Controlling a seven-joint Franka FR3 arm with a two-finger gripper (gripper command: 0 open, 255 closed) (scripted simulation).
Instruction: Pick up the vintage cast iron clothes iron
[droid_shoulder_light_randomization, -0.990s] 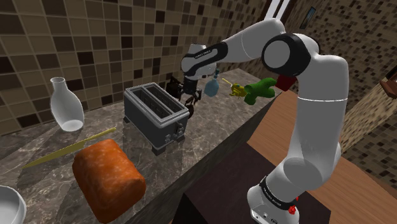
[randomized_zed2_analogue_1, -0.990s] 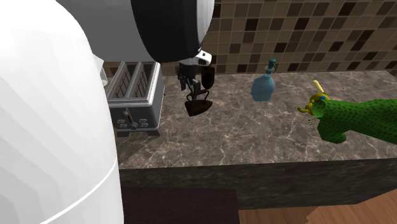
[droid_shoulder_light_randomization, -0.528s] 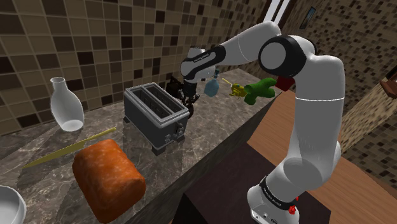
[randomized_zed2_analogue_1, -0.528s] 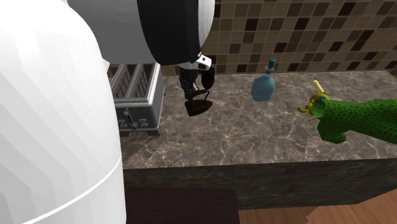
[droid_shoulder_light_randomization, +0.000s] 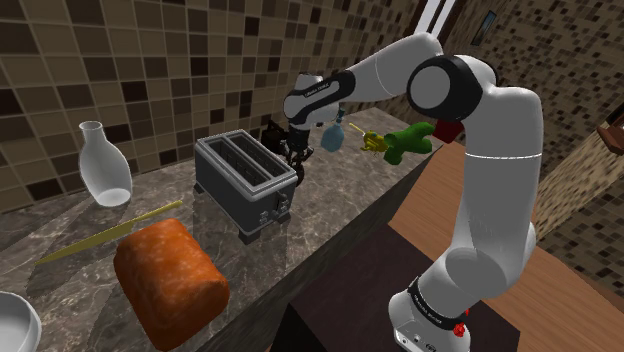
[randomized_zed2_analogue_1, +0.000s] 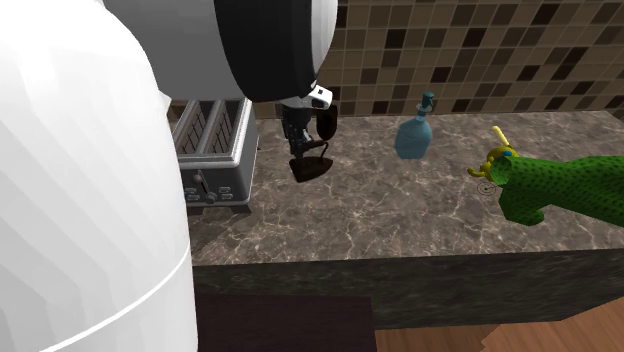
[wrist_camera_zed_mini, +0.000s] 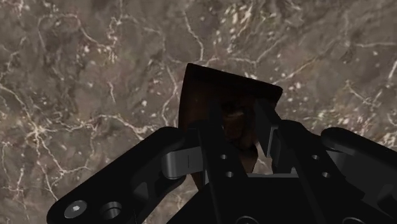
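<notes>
Jaws of the gripper (wrist_camera_zed_mini: 243, 130) tight on the handle of the dark clothes iron (wrist_camera_zed_mini: 213, 94) (its body just beneath them)

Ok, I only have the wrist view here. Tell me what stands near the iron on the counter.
Observer: In the second exterior view, a grey toaster stands close on that view's left of the iron.
Operator: Now give me the other side.
Observer: A blue bottle stands on that view's right, well apart from the iron, with bare counter between them.
Operator: Describe how the gripper sits on it.
Observer: The gripper points straight down from above, shut on the iron's top.
</notes>
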